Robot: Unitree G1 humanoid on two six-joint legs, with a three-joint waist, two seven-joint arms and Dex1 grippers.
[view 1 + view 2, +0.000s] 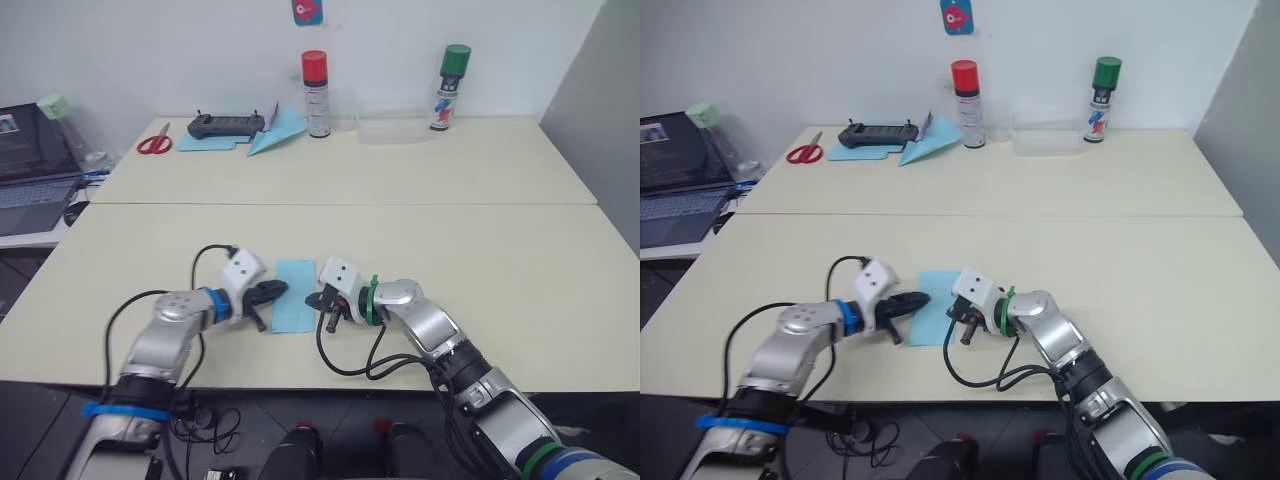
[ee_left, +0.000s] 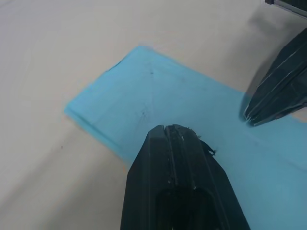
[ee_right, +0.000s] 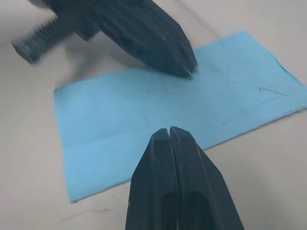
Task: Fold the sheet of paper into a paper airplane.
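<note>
From the head camera, two cream tables (image 1: 480, 250) stand end to end. On the near one lies one sheet of paper (image 1: 294, 295), light blue and flat, near the front edge between the two grippers. The left gripper (image 1: 277, 289) reaches in from its side with its black tip at the sheet's left edge; the right gripper (image 1: 318, 299) comes in from the other side to the right edge. The far table carries two spray cans, a red-capped can (image 1: 316, 93) and a green-capped can (image 1: 450, 87), one clear tray (image 1: 393, 127), one black controller (image 1: 226, 124), one pair of red scissors (image 1: 154, 142), one flat blue sheet (image 1: 208, 143) partly hidden under the controller, and one folded blue dart (image 1: 277, 131). A laptop (image 1: 30, 165) is cut off at the left border.

In the left wrist view, the left gripper's fingers (image 2: 176, 158) are pressed together, tip moving just above the sheet, holding nothing. Fine creases cross the paper. The other gripper's tip shows at the sheet's far edge, partly cut off.

In the right wrist view, the right gripper's fingers (image 3: 171, 153) are likewise clenched with a hairline seam between them, apparently lying over the sheet's near edge, though contact is hard to judge. The left gripper's tip moves over the opposite edge.
</note>
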